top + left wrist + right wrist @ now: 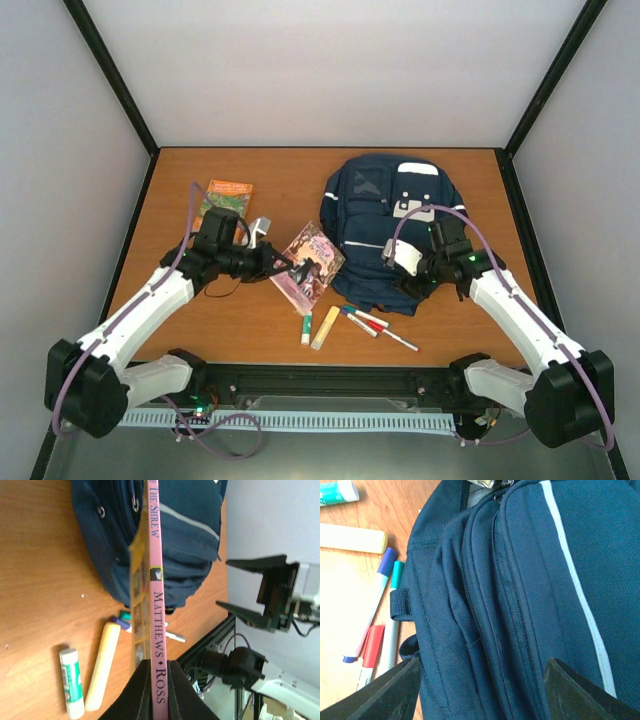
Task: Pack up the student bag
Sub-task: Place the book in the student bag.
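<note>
The student bag (pixel 372 228) lay flat on the right half of the worktop (pixel 240 322), front side up. Its long axis ran from the near edge toward the far wall. The end with the white patch (pixel 418 168) pointed away from the arms, and the darker end faced their bases.

The right pincer (pixel 480 692) hung over the bag's near right part with its fingers (pixel 390 695) set well apart and nothing between them. In the right wrist view, the navy fabric and the zip lines filled the space between the fingers.

The left pincer (pixel 155 667) was clamped on a pink book (pixel 155 605), gripping it at the spine. The book was held edge-up just left of the bag, with its spine running toward the bag.

A glue stick (pixel 306 328), a pale yellow stick (pixel 325 327) and a few markers (pixel 372 324) lay on the worktop just near of the book and the bag's near end. The markers were close to the bag's bottom edge. A second book with a green and orange cover (pixel 226 196) lay flat at the far left, well apart from the bag.
</note>
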`<state>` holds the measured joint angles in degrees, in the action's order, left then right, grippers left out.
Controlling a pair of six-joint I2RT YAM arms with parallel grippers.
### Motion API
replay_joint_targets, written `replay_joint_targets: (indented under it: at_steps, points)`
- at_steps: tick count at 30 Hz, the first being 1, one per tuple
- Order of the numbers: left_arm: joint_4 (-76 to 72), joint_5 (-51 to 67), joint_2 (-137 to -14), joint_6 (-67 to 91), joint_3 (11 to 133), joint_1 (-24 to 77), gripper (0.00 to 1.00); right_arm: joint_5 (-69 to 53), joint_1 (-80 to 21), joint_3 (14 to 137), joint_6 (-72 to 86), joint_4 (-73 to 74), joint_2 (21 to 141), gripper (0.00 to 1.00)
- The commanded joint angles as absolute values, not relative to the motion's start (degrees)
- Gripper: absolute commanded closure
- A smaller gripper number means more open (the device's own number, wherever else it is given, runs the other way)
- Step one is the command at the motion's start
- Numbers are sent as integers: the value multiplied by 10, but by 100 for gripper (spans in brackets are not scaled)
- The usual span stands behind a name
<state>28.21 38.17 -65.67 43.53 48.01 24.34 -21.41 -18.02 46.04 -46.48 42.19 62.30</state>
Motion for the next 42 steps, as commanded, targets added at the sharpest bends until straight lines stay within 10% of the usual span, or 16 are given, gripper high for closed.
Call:
replay_joint_targets:
  at_steps: [1,16,26,42]
  points:
    - [318,418,-599,385,461,247,99,-208,-177,454,-502,416,643,31]
    - [361,475,-545,341,460,247,99,-139,-177,419,-493,324,727,38]
    - [349,501,-555,328,460,247,99,-122,-178,493,-396,274,735,97]
    - [305,557,-571,353,485,255,99,-106,-178,654,-237,272,688,97]
